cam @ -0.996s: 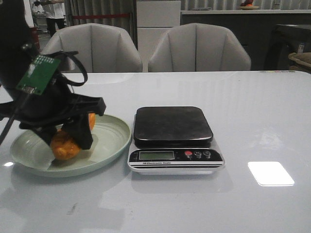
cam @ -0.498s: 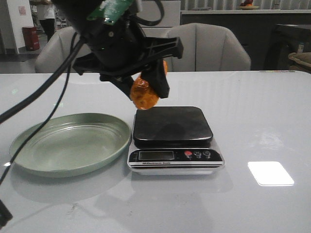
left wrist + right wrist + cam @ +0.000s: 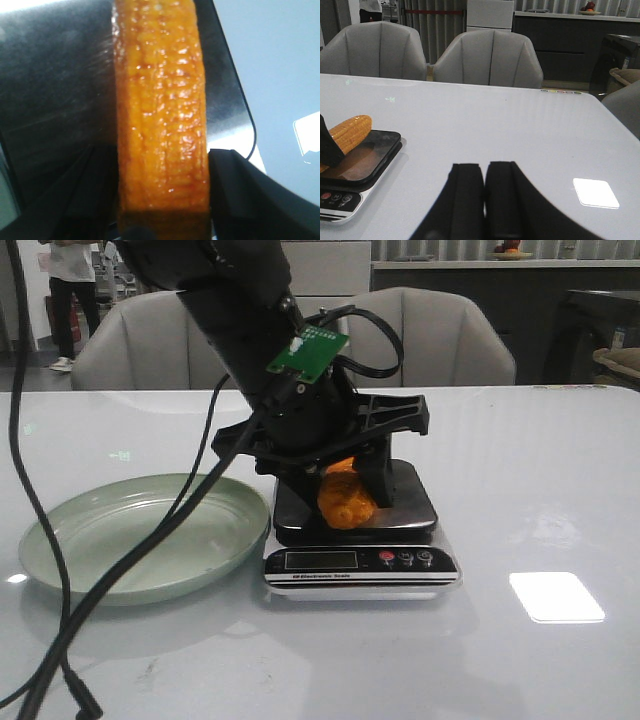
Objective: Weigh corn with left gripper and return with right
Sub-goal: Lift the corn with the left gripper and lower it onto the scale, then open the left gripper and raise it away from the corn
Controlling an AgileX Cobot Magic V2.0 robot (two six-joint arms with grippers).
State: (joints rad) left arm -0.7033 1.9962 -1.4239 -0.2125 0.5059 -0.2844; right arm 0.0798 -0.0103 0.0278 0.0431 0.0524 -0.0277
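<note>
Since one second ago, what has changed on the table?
The left tool, shut on the corn, lifted it out of the plate, carried it rightward and lowered it onto the scale. The grip is now opening. The plate is now empty. Plate and scale kept their places.

The left gripper (image 3: pixel 345 475) is a bulky black claw with a small green circuit board (image 3: pixel 308 351) and thick black cables (image 3: pixel 60 580). The right gripper (image 3: pixel 485 180) has smooth black fingers.
</note>
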